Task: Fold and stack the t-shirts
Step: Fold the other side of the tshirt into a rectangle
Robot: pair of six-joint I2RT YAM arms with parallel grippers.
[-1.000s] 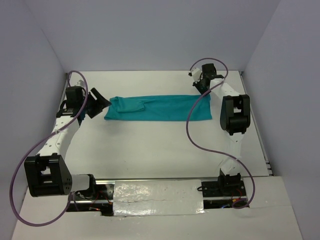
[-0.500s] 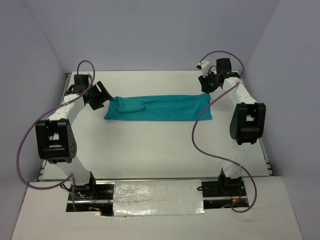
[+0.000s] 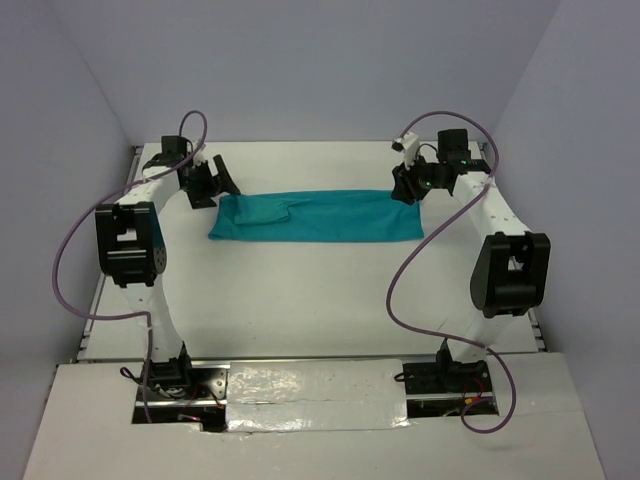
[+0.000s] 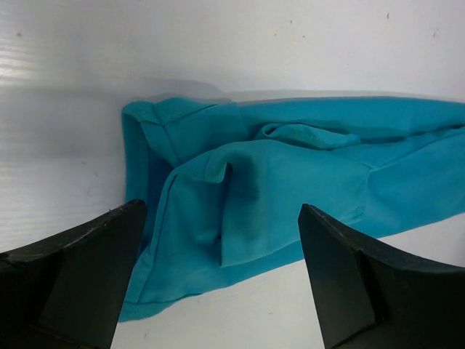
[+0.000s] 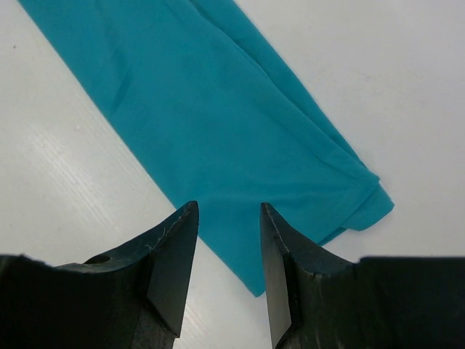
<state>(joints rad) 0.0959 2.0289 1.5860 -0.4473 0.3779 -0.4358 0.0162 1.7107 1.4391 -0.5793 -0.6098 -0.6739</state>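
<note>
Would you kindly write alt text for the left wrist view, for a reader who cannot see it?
A teal t-shirt, folded into a long band, lies on a white table; the left tool, wide open, hovers near its rumpled end.

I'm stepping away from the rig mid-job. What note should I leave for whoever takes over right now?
Left tool: wide open, empty, by the left end of the t-shirt.
Right tool: open, empty, by its right end.
T-shirt: lies on the table as a long narrow strip running left to right, a little rumpled at the left end.
Done: the lengthwise folds.
Left: fold the strip end to end into a compact packet. No second garment is in view to stack.
</note>
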